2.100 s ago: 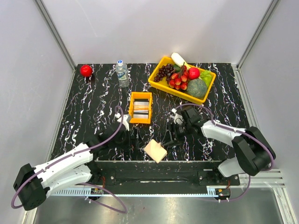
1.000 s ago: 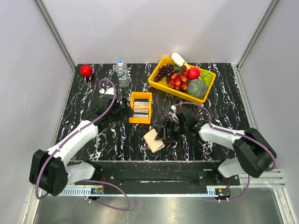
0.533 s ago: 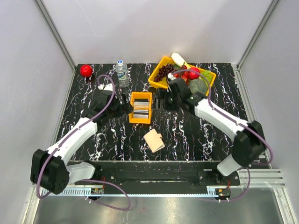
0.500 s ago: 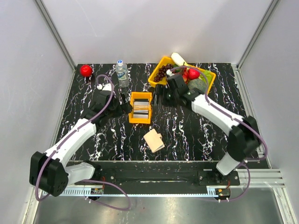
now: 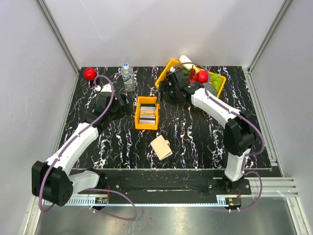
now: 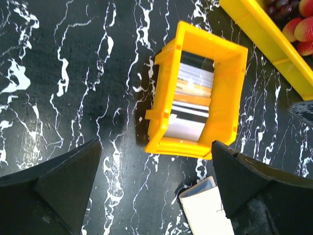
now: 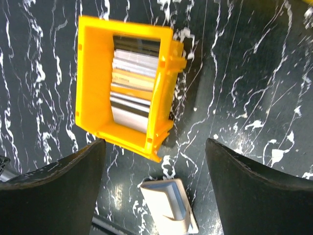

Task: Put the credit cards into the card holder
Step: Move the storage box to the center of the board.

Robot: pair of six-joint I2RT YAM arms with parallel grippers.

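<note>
1. The card holder lies flat on the desk, close to the near edge and about midway along it. It is tan, with a grey inner sleeve showing at one edge in the right wrist view. Nothing touches it.
2. Further in, at the middle of the desk, sits the small orange tray. The credit cards lie inside it in an overlapping row, silvery-grey and white with one orange-toned band. The tray is close to the card holder.
3. The left end effector hangs just beside the left side of the tray. Its fingers are spread wide and hold nothing.
4. The right end effector hangs just beside the far right corner of the tray. It is also spread wide and holds nothing.
5. Along the far edge stand a red ball at the far left corner, a water bottle left of centre, and a yellow fruit bin right of centre.
</note>
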